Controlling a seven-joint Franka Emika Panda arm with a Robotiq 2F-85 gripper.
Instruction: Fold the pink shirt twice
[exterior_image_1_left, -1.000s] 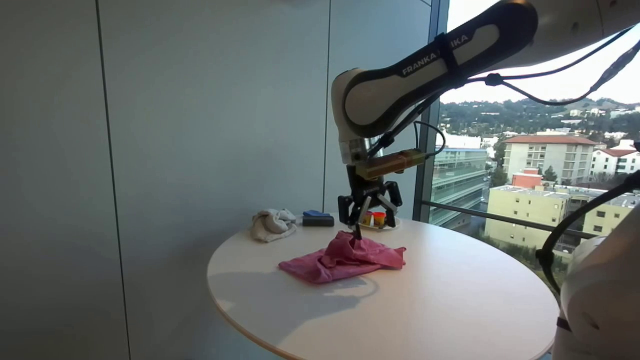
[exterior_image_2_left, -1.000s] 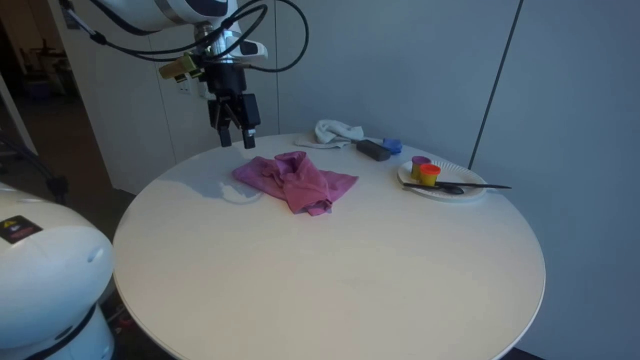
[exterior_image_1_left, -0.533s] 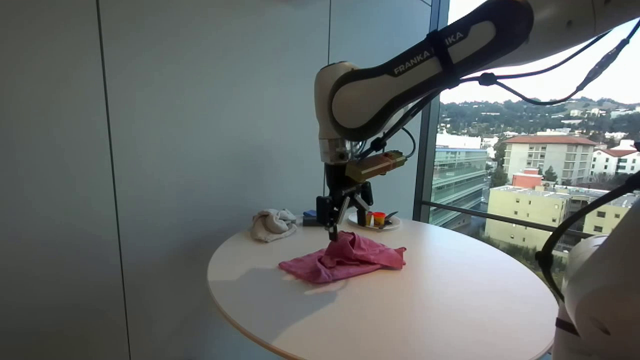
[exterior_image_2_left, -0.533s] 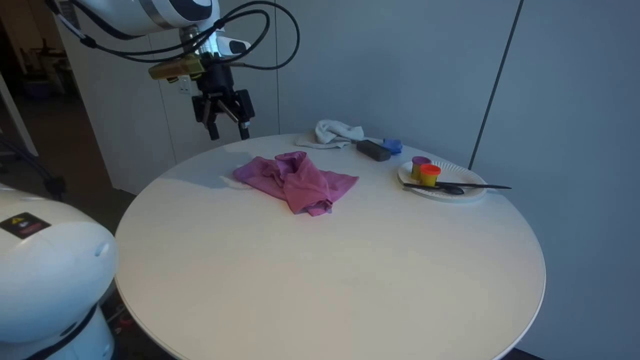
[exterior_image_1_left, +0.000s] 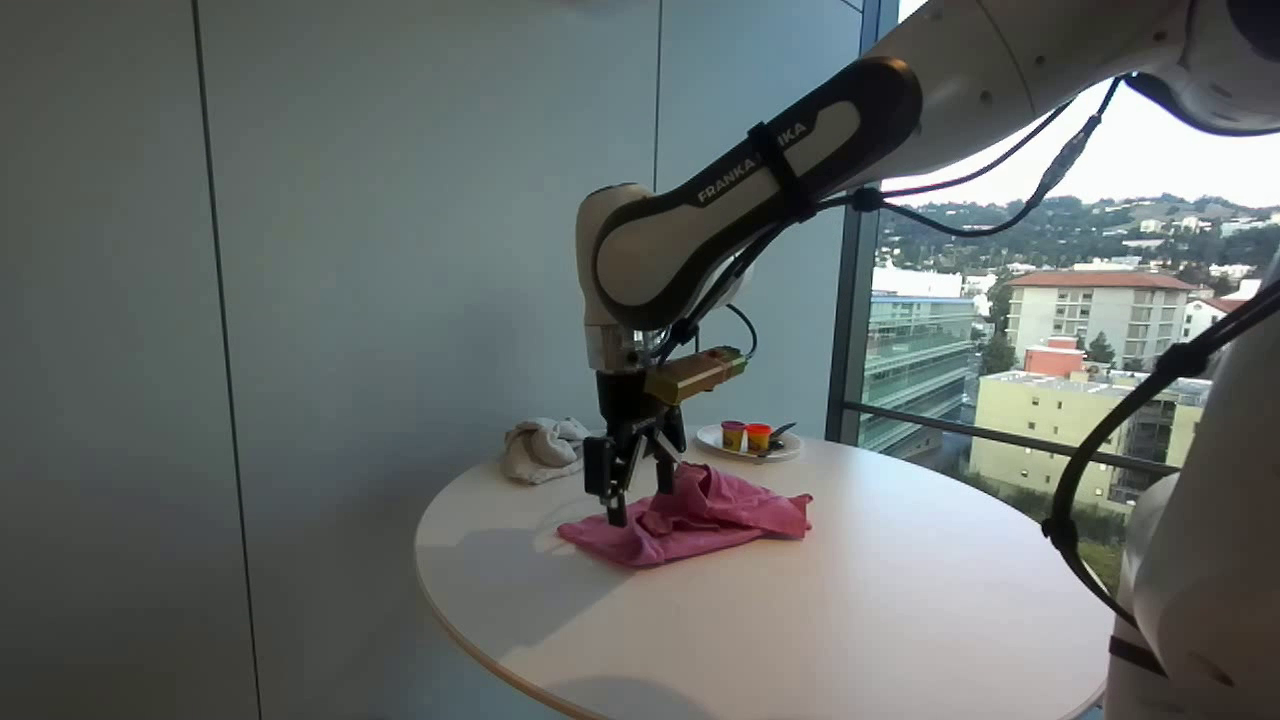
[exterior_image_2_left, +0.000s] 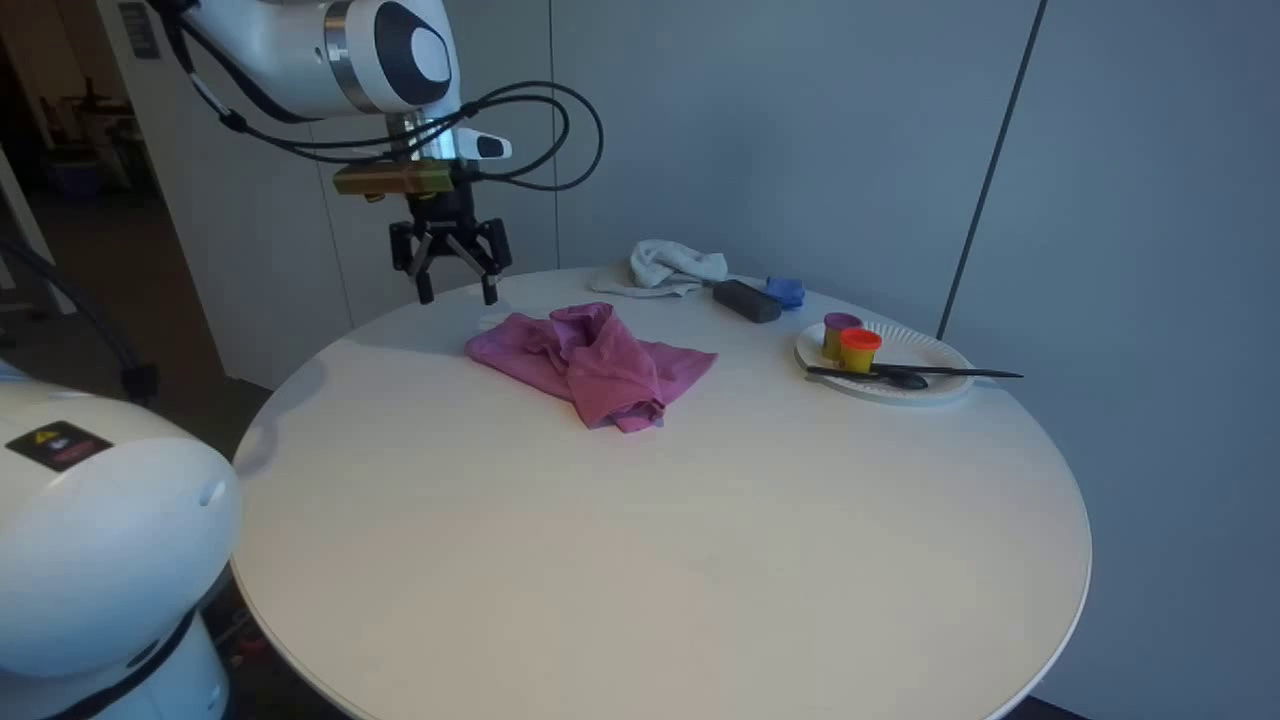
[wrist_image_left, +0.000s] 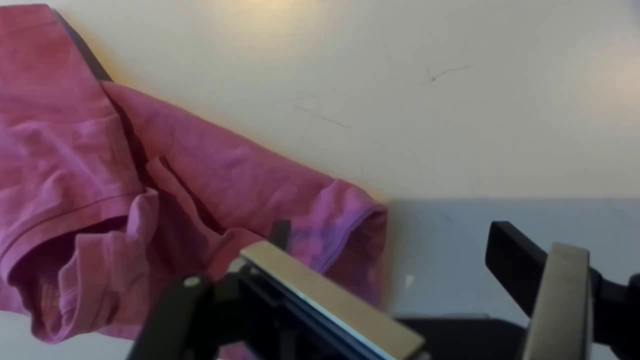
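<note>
The end effector (exterior_image_1_left: 642, 505) points down with its fingers (wrist_image_left: 515, 265) spread wide apart. In an exterior view a gap shows between it and the pink shirt (exterior_image_2_left: 610, 375), which lies rumpled on the round white desk (exterior_image_2_left: 700, 560), closer to the edge beside the grey wall (exterior_image_2_left: 800, 130) than to the opposite edge. A raised, bunched fold crosses the middle of the shirt, with flatter cloth reaching out on either side. In the wrist view one finger overlaps the shirt and the other stands over shaded desk; a curled, hemmed edge of the shirt shows between them, and a wider opening with a stitched hem gapes farther off. By the wall-side edge, in an exterior view, sit a crumpled grey-white cloth (exterior_image_2_left: 675, 265), a dark oblong block (exterior_image_2_left: 747, 300) and, just beside the block, a small blue item (exterior_image_2_left: 786, 291) too unclear to name. In both exterior views a white paper plate (exterior_image_2_left: 930, 348), near that same edge, holds a purple-lidded yellow tub (exterior_image_2_left: 835, 338) and a red-lidded yellow tub (exterior_image_2_left: 859, 352), both upright and side by side. A black spoon (exterior_image_2_left: 905, 380) and a thin black utensil (exterior_image_2_left: 955, 371) rest on the plate, the utensil projecting past its rim.
</note>
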